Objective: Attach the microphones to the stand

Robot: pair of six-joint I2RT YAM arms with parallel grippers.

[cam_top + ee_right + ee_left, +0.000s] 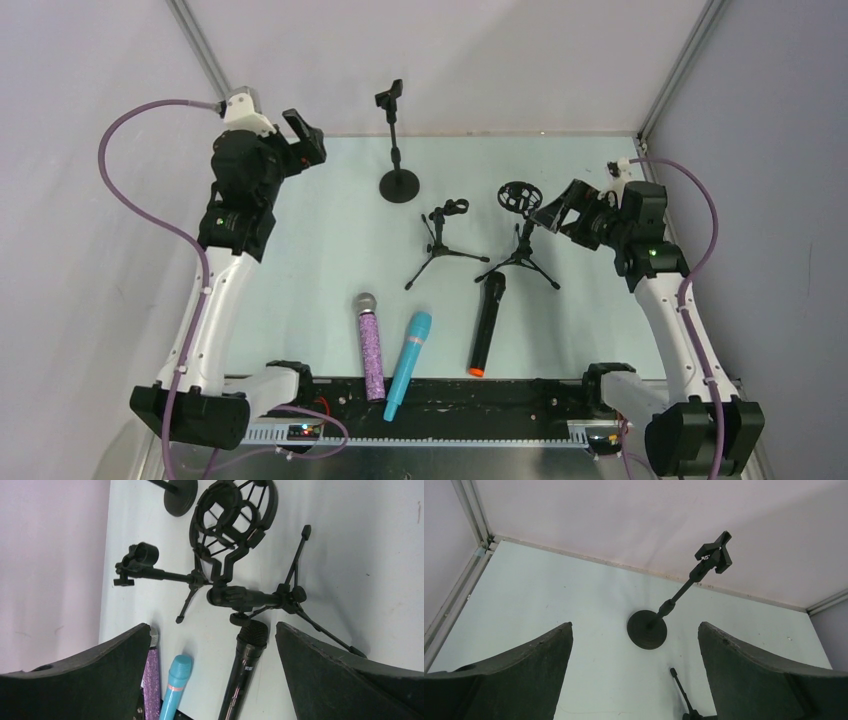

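Observation:
Three microphones lie near the table's front edge: glittery purple with a silver head [370,345], cyan [408,362] and black with an orange end [487,322]. They also show in the right wrist view as purple [151,680], cyan [175,685] and black [245,665]. Three stands sit behind them: a round-base stand [398,185] with a clip on top, a small tripod with a clip [446,240], and a tripod with a shock mount [519,230]. My left gripper [305,135] is open and empty, raised at the far left. My right gripper [562,208] is open and empty, just right of the shock mount.
White walls and metal frame posts enclose the pale green table [320,260]. A black rail [450,400] runs along the near edge, under the tails of the purple and cyan microphones. In the left wrist view, the round-base stand [647,629] stands ahead between my fingers.

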